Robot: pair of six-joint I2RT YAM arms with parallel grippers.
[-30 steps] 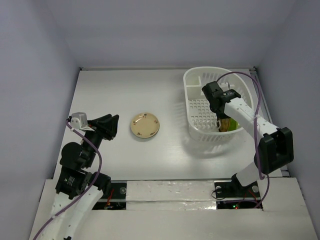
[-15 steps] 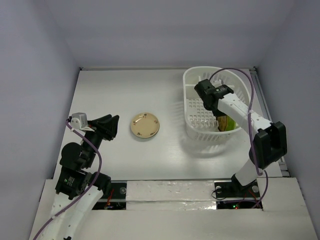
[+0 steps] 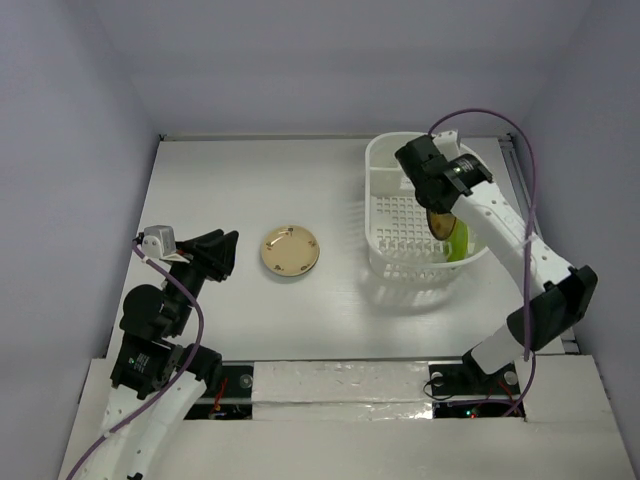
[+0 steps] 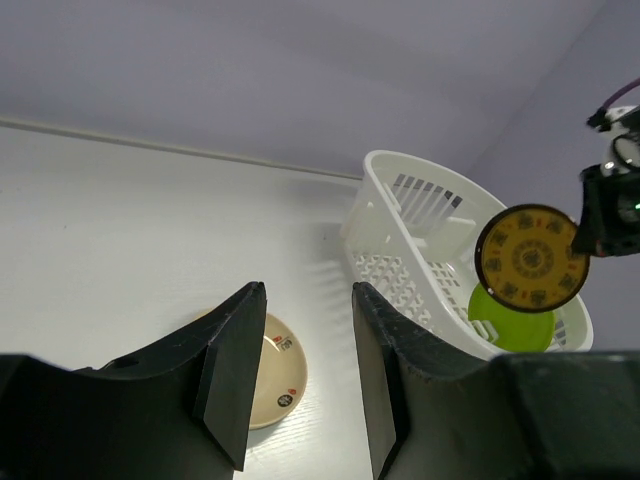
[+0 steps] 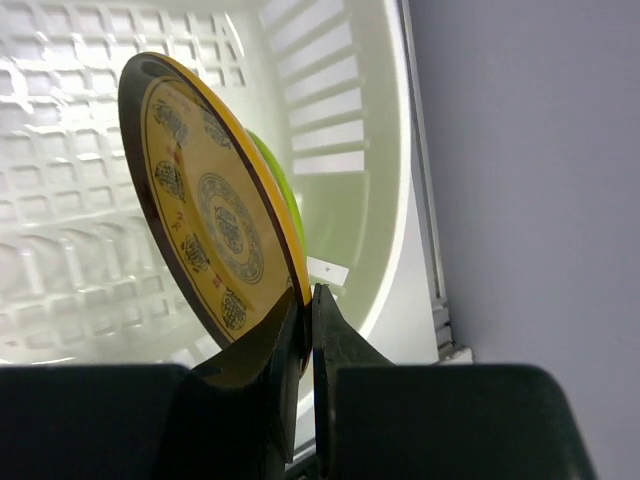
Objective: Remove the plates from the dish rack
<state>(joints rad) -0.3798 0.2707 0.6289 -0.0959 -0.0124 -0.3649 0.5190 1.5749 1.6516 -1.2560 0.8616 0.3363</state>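
My right gripper (image 3: 436, 205) is shut on the rim of an amber-yellow patterned plate (image 3: 441, 223) and holds it on edge inside the white dish rack (image 3: 380, 160). In the right wrist view the fingers (image 5: 305, 295) pinch the plate's lower rim (image 5: 200, 220). A lime green plate (image 3: 459, 242) leans inside the rack, at the right behind the amber one. A cream plate (image 3: 290, 250) lies flat on the table, left of the rack. My left gripper (image 3: 220, 250) is open and empty, left of the cream plate. The left wrist view shows the cream plate (image 4: 272, 375) between the open fingers.
The rack stands at the back right, near the right table edge (image 3: 520, 200) and the grey walls. The left wrist view shows the rack (image 4: 400, 215), the held amber plate (image 4: 531, 260) and the lime plate (image 4: 505, 318).
My right gripper has risen and moved back with the amber plate, lifting it inside the rack. The lime plate now shows more. The left arm has not moved.
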